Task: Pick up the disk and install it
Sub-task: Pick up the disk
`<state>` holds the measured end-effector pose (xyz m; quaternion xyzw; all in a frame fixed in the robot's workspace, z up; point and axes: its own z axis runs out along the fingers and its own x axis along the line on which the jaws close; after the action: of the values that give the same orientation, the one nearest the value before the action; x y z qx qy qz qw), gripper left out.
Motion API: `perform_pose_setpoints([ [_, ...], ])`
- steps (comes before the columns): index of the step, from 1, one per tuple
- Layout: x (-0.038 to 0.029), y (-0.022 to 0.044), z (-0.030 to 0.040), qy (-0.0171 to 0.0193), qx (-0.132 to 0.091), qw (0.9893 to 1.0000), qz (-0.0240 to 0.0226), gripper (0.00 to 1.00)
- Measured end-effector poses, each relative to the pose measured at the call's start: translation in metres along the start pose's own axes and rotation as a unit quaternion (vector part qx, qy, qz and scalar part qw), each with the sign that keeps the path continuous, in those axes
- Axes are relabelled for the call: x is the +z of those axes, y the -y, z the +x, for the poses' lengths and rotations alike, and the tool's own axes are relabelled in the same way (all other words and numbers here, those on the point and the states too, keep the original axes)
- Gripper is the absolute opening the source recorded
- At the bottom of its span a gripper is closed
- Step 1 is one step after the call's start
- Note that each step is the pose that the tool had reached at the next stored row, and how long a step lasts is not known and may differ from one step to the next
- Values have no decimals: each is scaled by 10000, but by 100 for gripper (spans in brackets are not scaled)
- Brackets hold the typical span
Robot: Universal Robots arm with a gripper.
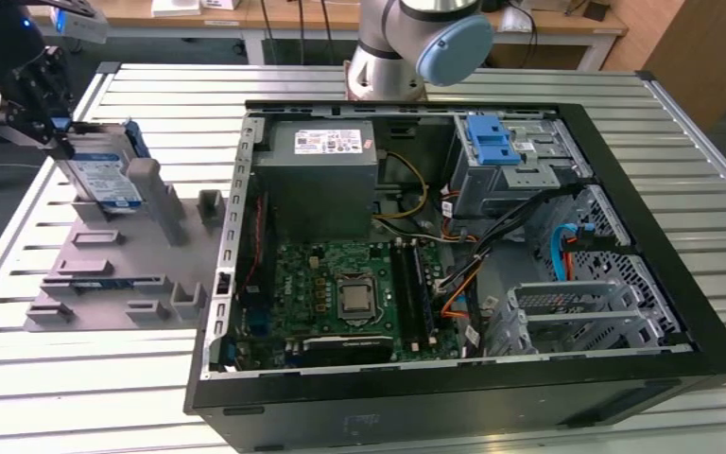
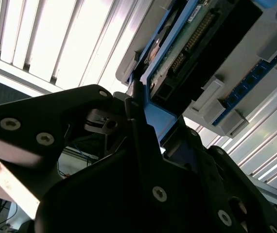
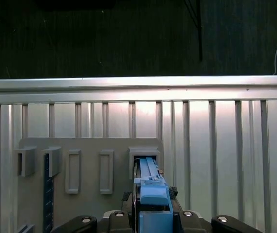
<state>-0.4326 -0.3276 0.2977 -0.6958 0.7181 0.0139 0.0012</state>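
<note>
The disk (image 1: 101, 178) stands on edge in a slot of the grey holder plate (image 1: 111, 274), at the exterior view's left. It is silver with a blue-and-white label and a blue bracket. My gripper (image 1: 56, 130) is at its upper end, and its black fingers (image 3: 121, 216) press on both sides of the blue bracket (image 3: 151, 194). In the second wrist view the disk's underside (image 2: 201, 39) shows its circuit board, and the gripper (image 2: 150, 124) clamps the blue bracket edge. The disk still rests in the slot.
An open computer case (image 1: 464, 392) lies to the holder's right. It holds a grey power supply box (image 1: 315, 180), a motherboard (image 1: 351, 293) and a drive bay with a blue bracket (image 1: 495, 142). The arm's base (image 1: 395, 57) stands behind the case. Everything sits on a slatted metal table (image 1: 717, 180).
</note>
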Motion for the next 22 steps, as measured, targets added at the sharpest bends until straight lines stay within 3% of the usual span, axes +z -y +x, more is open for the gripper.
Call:
perform_pose_setpoints([
  [22,-57,-1,-1,20,1,10000,-1,36],
])
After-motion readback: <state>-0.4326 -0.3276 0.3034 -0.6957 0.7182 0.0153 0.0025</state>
